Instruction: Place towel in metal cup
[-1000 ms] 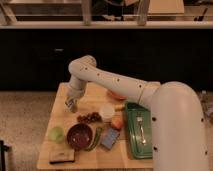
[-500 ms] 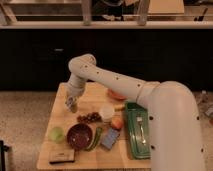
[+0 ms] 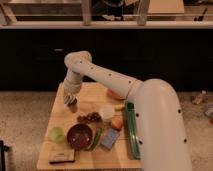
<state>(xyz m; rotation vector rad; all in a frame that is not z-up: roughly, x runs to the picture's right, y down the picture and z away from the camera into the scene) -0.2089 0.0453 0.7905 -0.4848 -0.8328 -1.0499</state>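
Note:
My gripper (image 3: 70,99) hangs at the end of the white arm over the left back part of the wooden table (image 3: 62,117). A small dark metal cup (image 3: 73,104) stands right under it, partly covered by the gripper. I cannot make out the towel; it is either hidden at the gripper or out of view.
On the table are a white cup (image 3: 106,113), dark grapes (image 3: 90,118), a green apple (image 3: 56,134), a dark red bowl (image 3: 80,136), a green chili (image 3: 96,140), a blue sponge (image 3: 110,138), an orange fruit (image 3: 116,122), a green tray (image 3: 131,130) and a dark packet (image 3: 62,156).

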